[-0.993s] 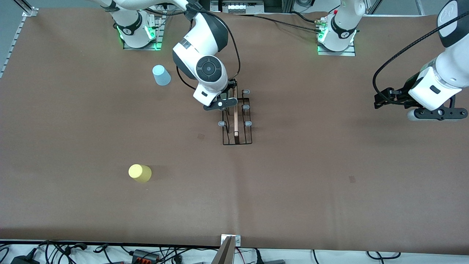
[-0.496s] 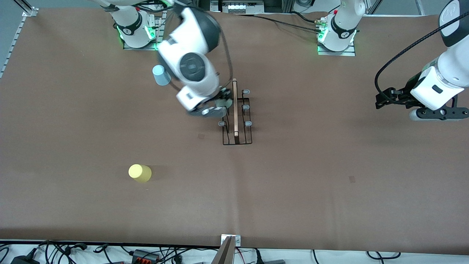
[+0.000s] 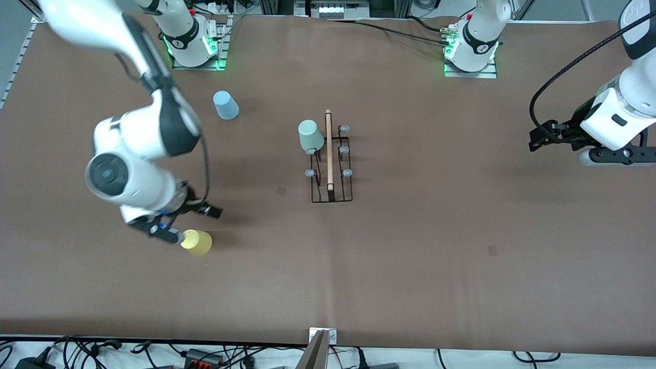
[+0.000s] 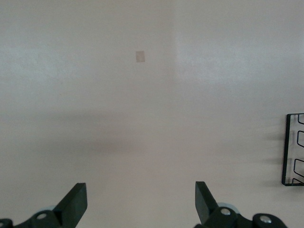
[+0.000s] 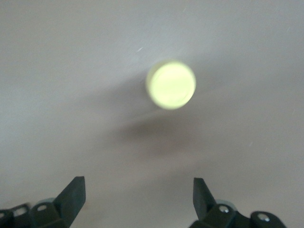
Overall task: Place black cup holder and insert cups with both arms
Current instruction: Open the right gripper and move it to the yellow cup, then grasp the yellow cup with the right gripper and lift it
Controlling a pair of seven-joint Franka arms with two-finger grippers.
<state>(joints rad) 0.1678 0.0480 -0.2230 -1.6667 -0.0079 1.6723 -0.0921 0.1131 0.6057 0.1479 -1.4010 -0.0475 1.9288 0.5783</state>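
Matte brown table (image 3: 461,287); both grippers' fingers wide, empty: right gripper (image 3: 171,233) beside yellow cup (image 3: 196,242), left gripper (image 3: 551,137) waiting.

Open table around the yellow cup (image 3: 197,242)
Only the right gripper (image 3: 166,231) hangs just beside it; the rack (image 3: 331,169) stands well apart.

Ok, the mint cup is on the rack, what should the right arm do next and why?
Probably lower the open right gripper around the yellow cup, which stands upside down on the table just beside it; the mint cup already sits on the black cup holder.
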